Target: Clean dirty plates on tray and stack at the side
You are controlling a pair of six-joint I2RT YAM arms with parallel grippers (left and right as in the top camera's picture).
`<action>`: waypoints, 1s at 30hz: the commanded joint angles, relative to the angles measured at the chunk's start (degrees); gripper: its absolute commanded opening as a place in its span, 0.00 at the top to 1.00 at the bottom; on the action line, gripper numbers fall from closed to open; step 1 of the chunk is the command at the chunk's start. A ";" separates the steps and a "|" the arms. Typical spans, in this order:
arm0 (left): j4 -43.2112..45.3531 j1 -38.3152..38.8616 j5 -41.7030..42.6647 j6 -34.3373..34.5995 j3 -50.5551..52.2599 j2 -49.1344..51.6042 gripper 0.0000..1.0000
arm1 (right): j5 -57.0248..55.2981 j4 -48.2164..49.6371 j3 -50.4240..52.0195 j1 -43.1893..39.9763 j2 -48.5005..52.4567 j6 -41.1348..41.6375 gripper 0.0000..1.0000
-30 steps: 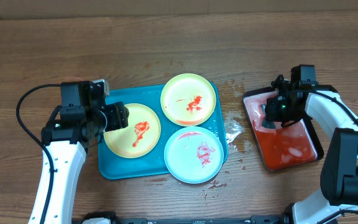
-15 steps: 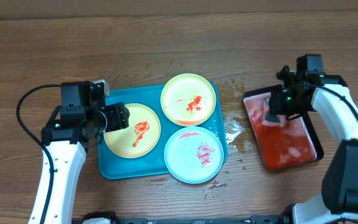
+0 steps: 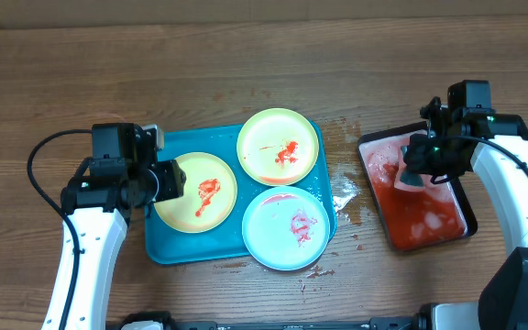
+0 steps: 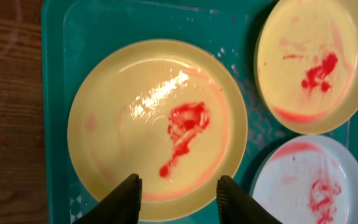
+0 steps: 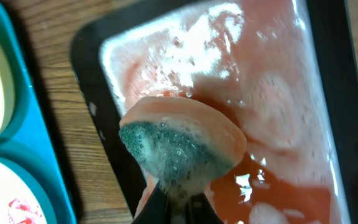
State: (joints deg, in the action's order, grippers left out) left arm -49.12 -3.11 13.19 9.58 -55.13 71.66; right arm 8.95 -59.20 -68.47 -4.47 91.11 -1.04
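- The right gripper, clamped on a foamy sponge, has lifted and drifted farther right of the tray, and now hangs over the black tray of red liquid.
- The left gripper has narrowed to a half-open gap above the near rim of the tray's left yellow plate. I cannot tell whether it touches.
- Judgement: the sponge looks loaded and wiping comes next. All 3 plates are still smeared and on the tray, including the back yellow plate and the pale blue plate.
- The wooden table shows wet splashes just right of the tray.
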 commanded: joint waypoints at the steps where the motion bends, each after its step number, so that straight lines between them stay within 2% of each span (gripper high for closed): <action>1: -1.46 -0.15 -2.16 -2.82 -0.39 0.61 0.62 | -3.21 -0.70 -1.25 -0.13 -1.64 4.76 0.96; 6: 0.79 -0.35 -1.62 -2.73 4.02 1.51 0.64 | -3.37 -0.85 -1.25 -0.13 -1.64 5.62 0.96; 9: 3.30 -0.35 -1.14 -1.73 6.84 2.10 0.52 | -3.37 -0.74 -1.25 -0.13 -1.64 5.62 0.96; 13: 7.26 -1.40 -1.77 -1.64 9.97 2.51 0.54 | -3.34 -0.74 -1.25 -0.13 -1.64 5.62 0.96; 18: 12.61 -6.36 -1.11 -1.81 13.22 3.74 0.58 | -3.39 -1.18 -1.25 -0.13 -1.64 5.60 0.96; 24: 16.33 -12.59 3.45 -3.78 13.68 7.41 0.58 | -3.41 -2.27 -1.25 -0.11 -1.64 5.60 0.96; 30: 19.93 -14.12 4.46 -3.82 13.68 12.55 0.60 | -3.37 -3.02 -1.25 -0.11 -1.64 5.62 0.96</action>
State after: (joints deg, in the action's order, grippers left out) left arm -30.15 -16.93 15.68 7.05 -41.80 81.67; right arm 5.93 -62.26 -68.47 -4.47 91.11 4.29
